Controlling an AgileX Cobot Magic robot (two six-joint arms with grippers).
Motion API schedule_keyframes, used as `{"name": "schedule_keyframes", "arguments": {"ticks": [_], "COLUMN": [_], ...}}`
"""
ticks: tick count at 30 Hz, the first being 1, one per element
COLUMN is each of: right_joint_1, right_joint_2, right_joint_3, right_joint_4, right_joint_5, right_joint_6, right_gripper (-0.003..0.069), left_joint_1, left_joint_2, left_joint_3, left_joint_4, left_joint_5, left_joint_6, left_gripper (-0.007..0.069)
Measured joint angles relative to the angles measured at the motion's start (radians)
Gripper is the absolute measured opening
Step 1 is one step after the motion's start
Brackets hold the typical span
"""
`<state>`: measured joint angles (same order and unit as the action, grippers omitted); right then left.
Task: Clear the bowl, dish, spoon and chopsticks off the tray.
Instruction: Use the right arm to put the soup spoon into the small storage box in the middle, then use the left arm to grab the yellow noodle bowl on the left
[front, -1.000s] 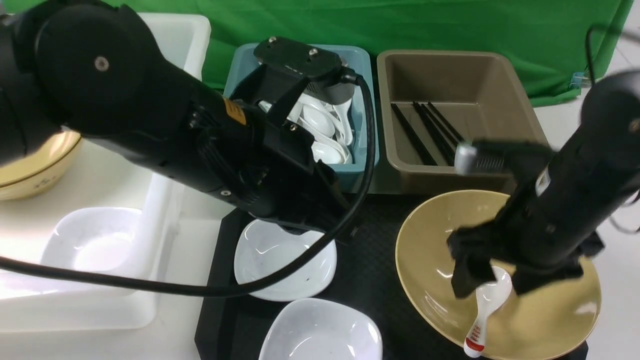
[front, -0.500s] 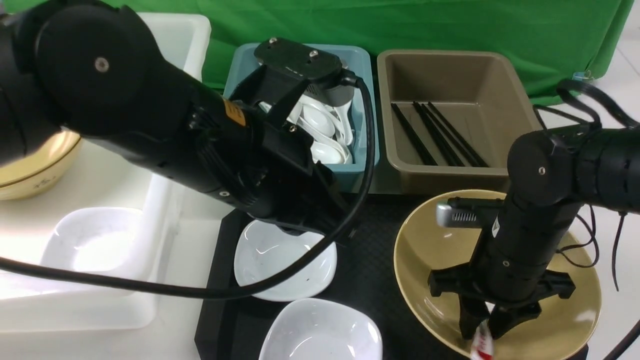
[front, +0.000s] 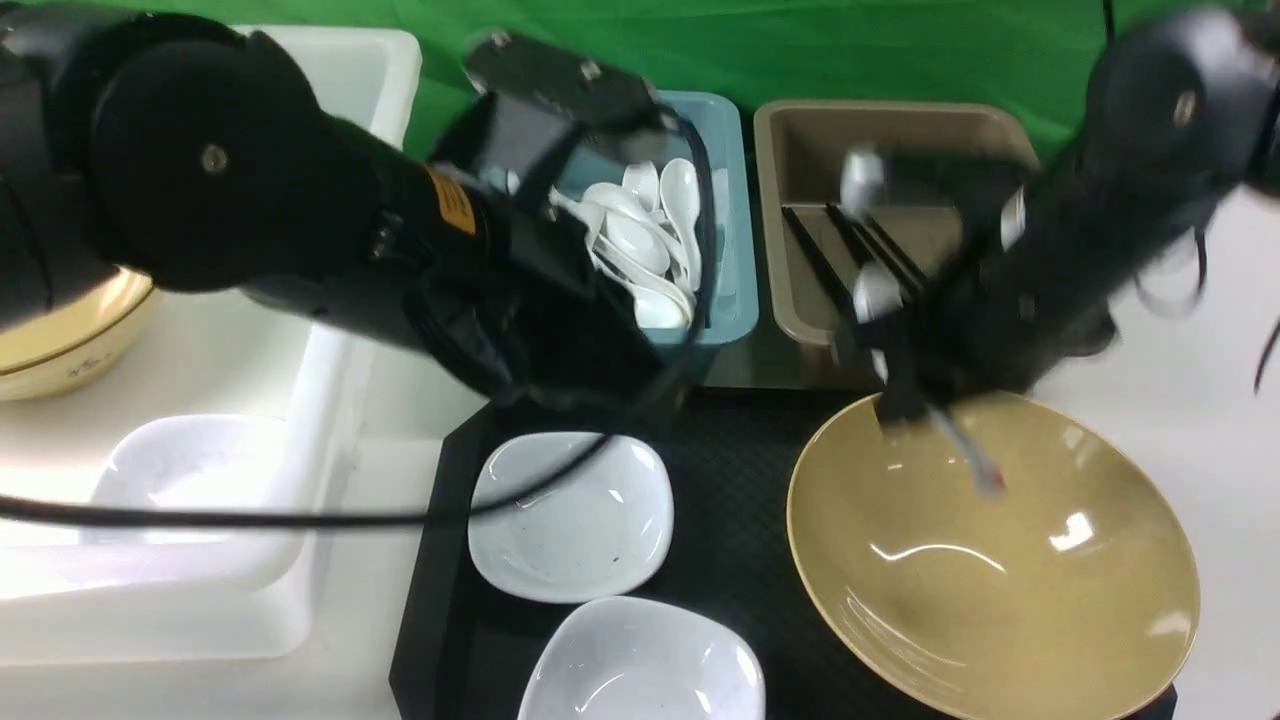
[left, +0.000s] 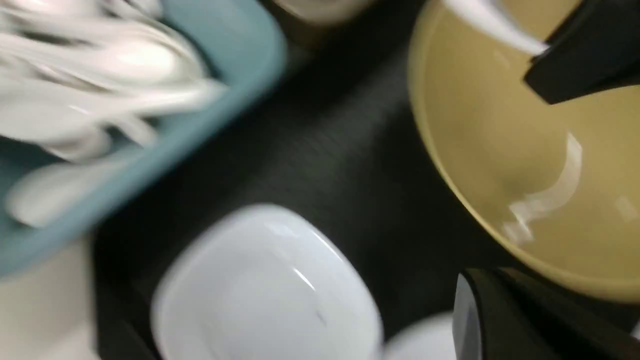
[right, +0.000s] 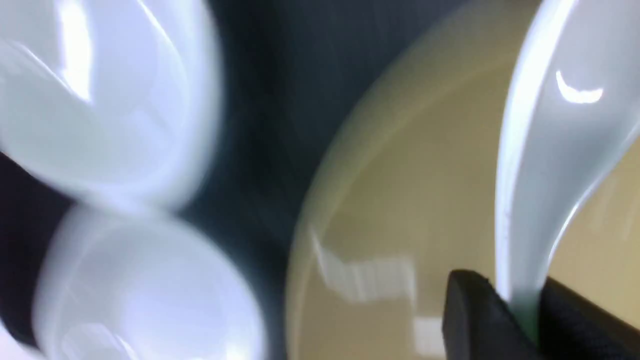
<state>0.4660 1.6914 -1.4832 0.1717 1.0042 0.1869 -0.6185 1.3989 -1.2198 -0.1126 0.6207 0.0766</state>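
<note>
The right gripper (right: 520, 300) is clamped on the spoon (right: 545, 150): in the right wrist view its two black fingers pinch the white handle between them, and the spoon's scoop reaches out over the mustard-yellow bowl (front: 1000, 580). In the front view the right arm is badly blurred. It hangs above the far rim of the bowl, and the spoon shows only as a pale streak with a red end, lifted clear of the bowl's inside. The bowl sits on the right part of the black tray (front: 740, 520) with nothing lying in it, just light glinting on the glaze. Two white dishes rest on the left part of the tray, the farther white dish (front: 570, 515) and the nearer white dish (front: 640, 665), close together and well apart from the bowl. The left gripper (left: 520, 320) is closed with nothing seen in it. The left arm stretches above the far left corner of the tray, beside the teal tub (front: 728, 250), which is full of white spoons. The chopsticks (front: 815, 255) lie in the brown tub (front: 790, 140) beyond the tray, partly hidden by the right arm. To the left stands a white bin (front: 330, 400) holding another white dish (front: 190, 480), and a second yellow bowl (front: 70, 340) shows at the edge behind the left arm. A green cloth (front: 850, 50) hangs at the back.
</note>
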Motion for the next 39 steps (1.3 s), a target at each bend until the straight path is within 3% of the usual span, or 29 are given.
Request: {"name": "schedule_keyframes", "arguments": {"ticks": [2, 6, 11, 15, 16, 19, 20, 21, 23, 24, 26, 27, 28, 29, 30, 32, 35, 39], "right_joint_1": [-0.012, -0.022, -0.016, -0.012, -0.010, -0.006, -0.006, -0.005, -0.005, -0.005, -0.010, -0.013, -0.015, -0.020, -0.025, -0.027, -0.029, -0.043], "right_joint_2": [0.049, 0.207, 0.478, 0.632, 0.667, 0.724, 0.723, 0.721, 0.714, 0.696, 0.648, 0.613, 0.605, 0.542, 0.475, 0.414, 0.152, -0.040], "right_joint_3": [-0.153, -0.394, -0.693, -0.852, -0.890, -0.992, -0.997, -1.041, -1.076, -1.107, -1.110, -1.100, -1.093, -1.054, -0.998, -0.937, -0.602, -0.310], "right_joint_4": [0.001, 0.050, 0.146, 0.150, 0.150, 0.152, 0.152, 0.144, 0.127, 0.085, 0.036, 0.017, 0.015, 0.005, -0.002, -0.006, -0.082, -0.163], "right_joint_5": [-0.053, -0.084, -0.093, -0.096, -0.095, -0.035, -0.035, 0.039, 0.103, 0.163, 0.191, 0.198, 0.198, 0.201, 0.201, 0.201, 0.201, 0.200], "right_joint_6": [-0.041, -0.141, -0.216, -0.207, -0.206, -0.180, -0.180, -0.181, -0.181, -0.181, -0.187, -0.187, -0.187, -0.194, -0.209, -0.217, -0.237, -0.235], "right_gripper": [0.0071, 0.0071, 0.0071, 0.0127, 0.0176, 0.0435, 0.0447, 0.0532, 0.0561, 0.0545, 0.0430, 0.0318, 0.0268, 0.0136, 0.0076, 0.0048, 0.0010, 0.0001], "left_joint_1": [0.052, 0.141, 0.233, 0.254, 0.254, 0.254, 0.254, 0.254, 0.254, 0.254, 0.249, 0.243, 0.241, 0.220, 0.199, 0.173, 0.058, -0.002], "left_joint_2": [-0.002, -0.002, -0.002, -0.003, -0.003, -0.003, -0.003, -0.003, 0.000, 0.011, 0.037, 0.056, 0.056, 0.093, 0.116, 0.144, 0.224, 0.280], "left_joint_3": [0.000, 0.000, 0.000, 0.000, 0.000, 0.000, 0.000, -0.001, -0.001, -0.001, -0.002, -0.002, -0.002, -0.006, -0.012, -0.021, -0.083, -0.160], "left_joint_4": [0.047, 0.055, 0.055, 0.055, 0.055, 0.015, 0.012, -0.033, -0.083, -0.166, -0.287, -0.317, -0.323, -0.347, -0.352, -0.352, -0.342, -0.333], "left_joint_5": [-0.132, -0.239, -0.237, -0.194, -0.179, -0.118, -0.113, -0.092, -0.074, -0.036, 0.039, 0.068, 0.074, 0.115, 0.143, 0.165, 0.185, 0.184], "left_joint_6": [-0.077, -0.107, -0.123, -0.124, -0.124, -0.100, -0.097, -0.067, -0.039, 0.031, 0.118, 0.146, 0.146, 0.169, 0.177, 0.185, 0.189, 0.155], "left_gripper": [-0.0006, -0.0006, -0.0006, -0.0006, -0.0006, -0.0006, -0.0006, -0.0006, -0.0006, -0.0006, -0.0006, -0.0006, -0.0006, -0.0006, -0.0006, -0.0006, -0.0003, 0.0020]}}
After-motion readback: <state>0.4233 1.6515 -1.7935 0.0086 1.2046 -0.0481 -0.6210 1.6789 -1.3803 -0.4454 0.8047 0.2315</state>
